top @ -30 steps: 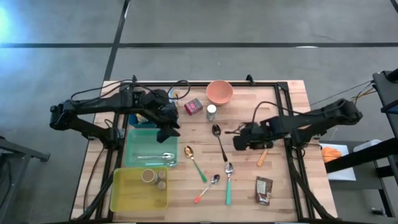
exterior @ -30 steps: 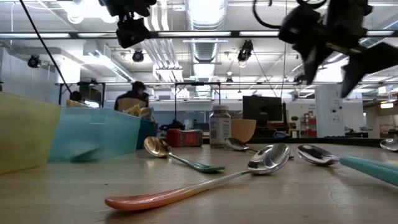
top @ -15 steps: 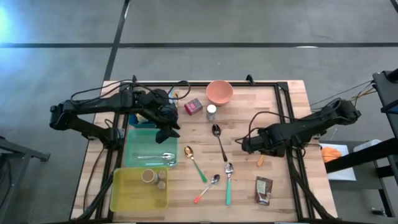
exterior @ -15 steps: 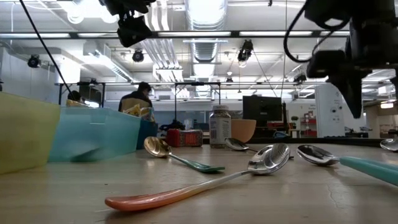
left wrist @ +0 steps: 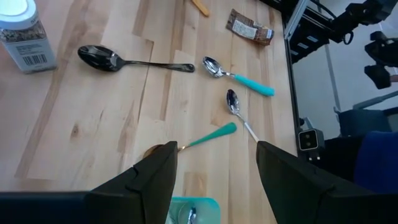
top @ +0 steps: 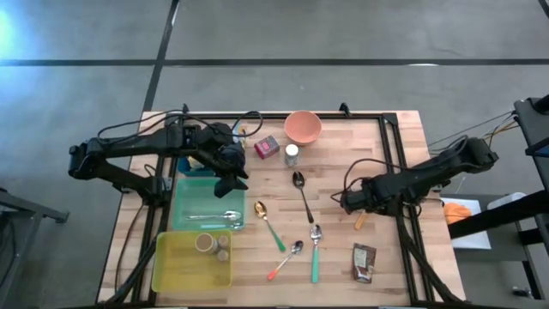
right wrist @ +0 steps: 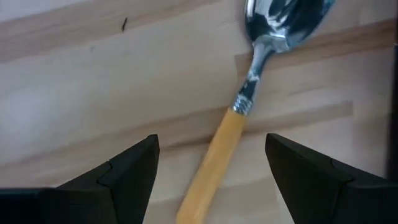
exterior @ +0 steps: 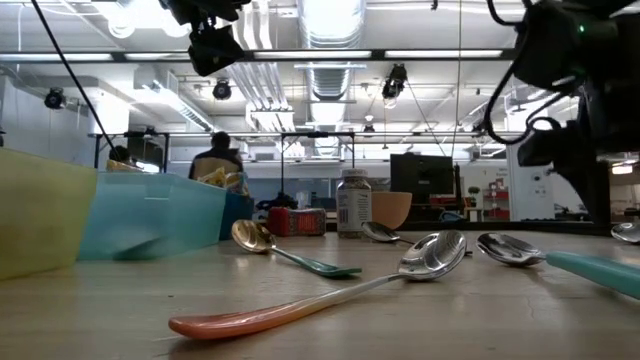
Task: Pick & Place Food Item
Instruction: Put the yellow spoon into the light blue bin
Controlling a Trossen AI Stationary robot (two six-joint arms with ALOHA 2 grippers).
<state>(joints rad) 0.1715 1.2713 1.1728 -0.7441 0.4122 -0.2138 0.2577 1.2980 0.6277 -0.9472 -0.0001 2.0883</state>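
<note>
A brown food packet [top: 363,262] lies flat near the table's front right, also visible in the left wrist view [left wrist: 249,27]. A red box [top: 267,147] and a small jar [top: 292,154] stand toward the far side. My right gripper [top: 354,202] points down, open, low over an orange-handled spoon [right wrist: 219,152] that lies on the table between its fingers [right wrist: 127,174] without touching them. Only the spoon's orange handle [top: 361,221] shows in the high view. My left gripper [top: 232,178] hangs open above the far right corner of the blue bin [top: 204,225].
A pink bowl [top: 303,127] stands at the far edge. Several spoons [top: 303,196] lie across the table's middle. A yellow bin [top: 171,270] with small jars sits at the front left. A black frame rail [top: 400,227] runs along the right side. A person [exterior: 215,160] stands in the room behind.
My right gripper has come down toward the table and gone toward the table's right edge, rolling about its own axis, and now stands over the orange-handled spoon. Nothing on the table has moved.
</note>
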